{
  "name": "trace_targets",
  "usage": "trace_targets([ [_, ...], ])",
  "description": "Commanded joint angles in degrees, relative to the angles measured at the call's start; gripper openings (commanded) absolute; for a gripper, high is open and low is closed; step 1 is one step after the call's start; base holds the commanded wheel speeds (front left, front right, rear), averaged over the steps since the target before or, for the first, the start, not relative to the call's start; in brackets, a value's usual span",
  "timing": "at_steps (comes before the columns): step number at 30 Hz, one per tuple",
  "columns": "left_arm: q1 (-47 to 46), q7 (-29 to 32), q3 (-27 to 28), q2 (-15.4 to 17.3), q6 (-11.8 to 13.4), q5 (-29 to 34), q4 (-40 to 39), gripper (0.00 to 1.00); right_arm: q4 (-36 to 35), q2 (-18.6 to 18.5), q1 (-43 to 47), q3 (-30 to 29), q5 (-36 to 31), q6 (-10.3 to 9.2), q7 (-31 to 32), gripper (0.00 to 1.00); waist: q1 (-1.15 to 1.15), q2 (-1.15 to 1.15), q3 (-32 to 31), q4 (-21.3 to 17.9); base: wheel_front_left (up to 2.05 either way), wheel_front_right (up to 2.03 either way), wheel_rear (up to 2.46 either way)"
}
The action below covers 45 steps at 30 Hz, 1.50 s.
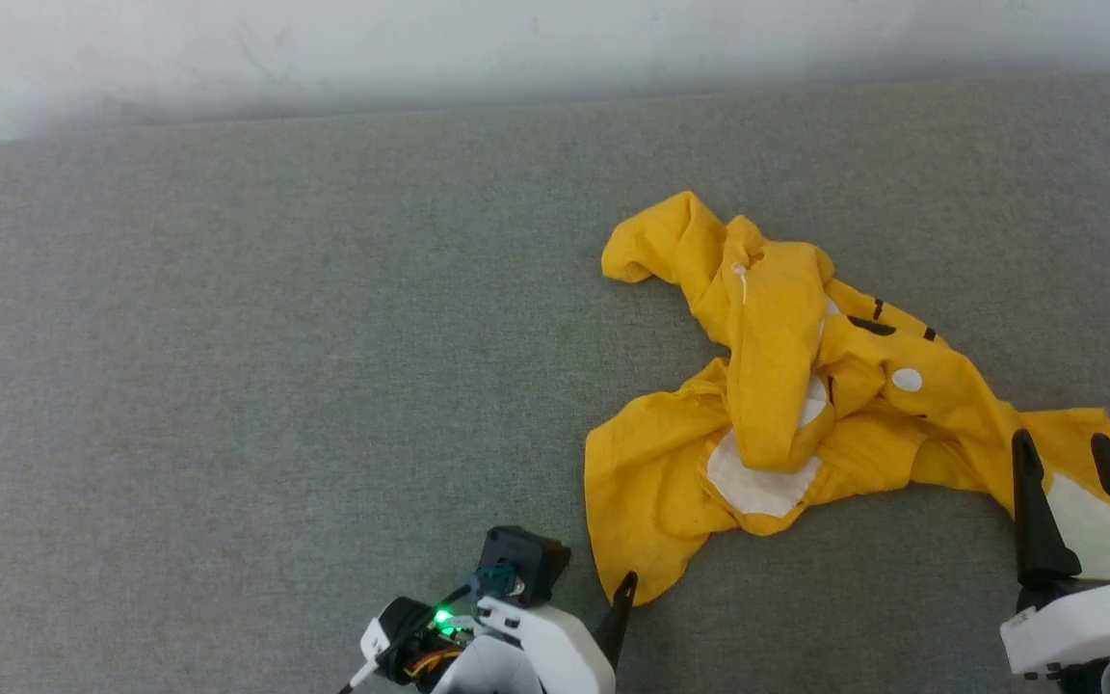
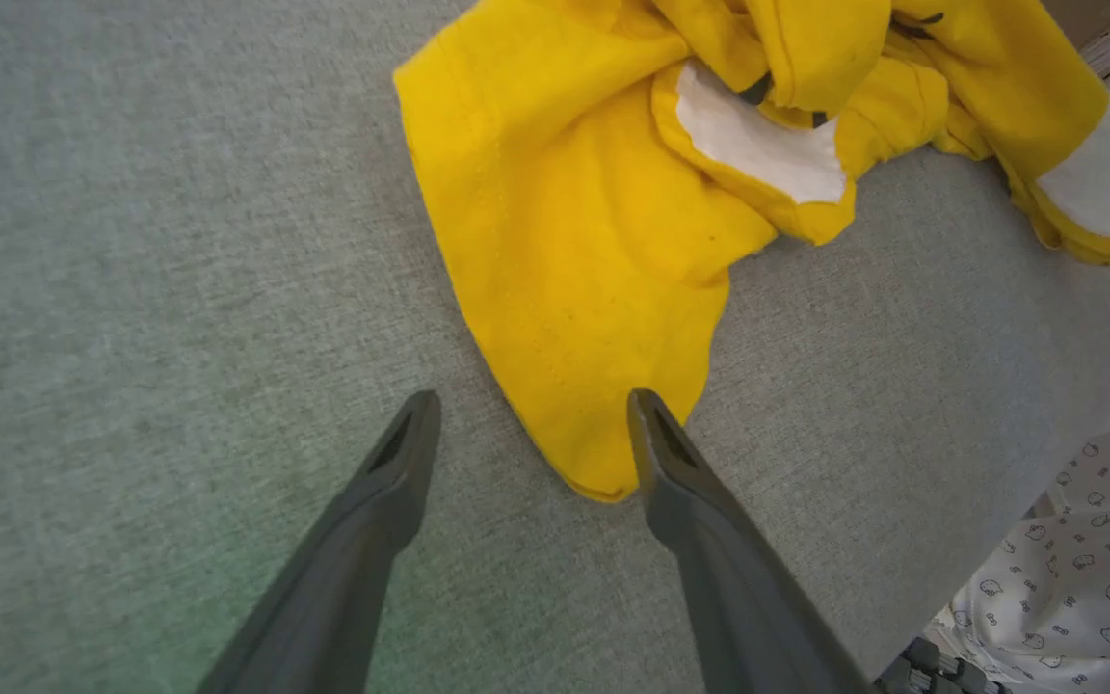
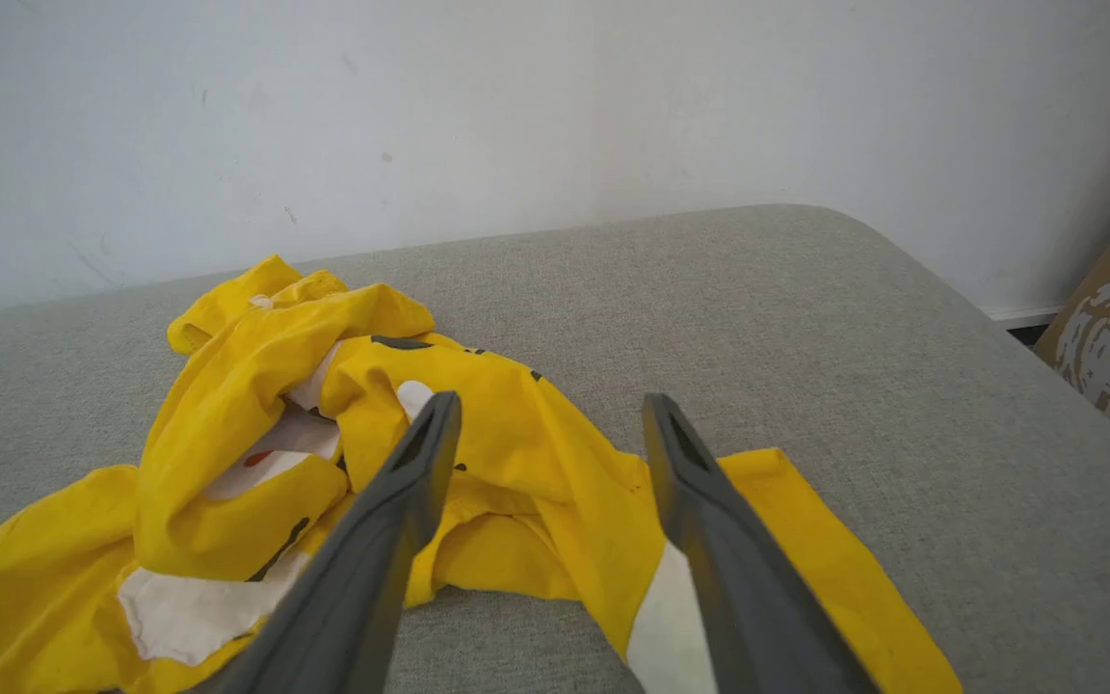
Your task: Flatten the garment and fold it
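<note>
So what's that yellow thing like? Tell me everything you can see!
The garment is bright yellow thin cloth with white patches and small black marks. It lies crumpled and twisted, not flat, on the grey cushion, right of the middle. The left claw stands open around its near corner; the right claw is open above its right end.

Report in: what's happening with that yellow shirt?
Left gripper open, poised at near corner of garment. Right gripper open over its right end. Garment crumpled on grey cushion, unfolded. No obstruction seen.

Crumpled yellow garment (image 1: 786, 386) lies bunched on grey cushion (image 1: 276, 386).
</note>
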Motion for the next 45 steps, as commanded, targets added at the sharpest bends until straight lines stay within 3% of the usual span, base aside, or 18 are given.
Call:
trace_targets([
  [1,-1.68,0.32,-0.48,-0.32,0.90,-0.49,0.72,1.00,0.30,0.19,-1.20,0.21,0.39,-0.11,-0.58,1.00,-0.01,-0.01,1.82,-0.69,0.00,0.00,0.00],
  [11,-4.11,5.73,-3.51,-0.50,3.62,-2.60,5.20,1.00,2.16,0.19,-3.20,0.45,0.50,-0.11,-1.50,1.00,-0.01,-0.01,3.20,-1.46,0.00,0.00,0.00],
  [12,-4.18,6.32,-3.87,-0.51,3.75,-3.04,5.44,0.43,2.32,0.19,-3.28,0.43,0.50,-0.11,-1.55,1.00,-0.01,-0.01,3.17,-1.52,0.00,0.00,0.00],
  [13,-4.24,6.63,-4.15,-0.52,3.99,-3.41,5.59,0.00,2.46,0.19,-3.35,0.41,0.50,-0.11,-1.58,1.00,-0.01,-0.01,3.14,-1.58,0.00,0.00,0.00],
  [22,-4.90,4.90,-5.02,-0.54,6.50,-7.80,5.65,0.00,3.55,0.19,-3.72,-0.06,0.79,-0.11,-1.98,1.00,-0.01,-0.01,2.39,-1.48,0.00,0.00,0.00],
  [31,-3.21,0.04,1.83,0.18,9.21,-15.00,-0.46,0.00,3.29,0.19,-3.05,-0.94,0.50,-0.11,-1.60,1.00,-0.01,-0.01,0.46,0.02,0.00,0.00,0.00],
  [42,10.91,-0.60,18.35,9.79,15.99,-21.23,-14.56,0.00,2.48,0.19,-1.38,-2.05,-0.09,-0.11,0.11,1.00,-0.01,-0.01,-1.42,2.46,0.00,0.00,0.00],
  [45,14.60,-1.42,22.23,10.98,17.77,-22.24,-16.92,0.00,2.56,0.19,-0.99,-2.34,-0.31,-0.11,0.72,1.00,-0.01,-0.01,-1.70,2.90,0.00,0.00,0.00],
])
